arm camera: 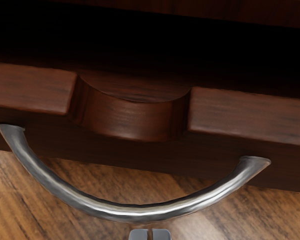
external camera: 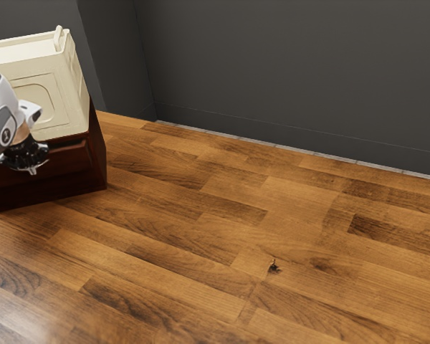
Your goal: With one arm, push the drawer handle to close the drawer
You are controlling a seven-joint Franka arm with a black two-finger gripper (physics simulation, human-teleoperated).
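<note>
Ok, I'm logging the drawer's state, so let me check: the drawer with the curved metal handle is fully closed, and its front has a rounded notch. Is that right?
Not quite: the drawer is open. The wrist view shows a dark gap between its front and the cabinet. The curved metal handle and rounded notch are as you say.

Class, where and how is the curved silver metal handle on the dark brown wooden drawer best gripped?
Probably at the handle's mid-arch, coming from outside the drawer, with the pincer opened astride the bar. The arch bows outward, leaving a gap behind its middle, while both ends meet the wood.
</note>
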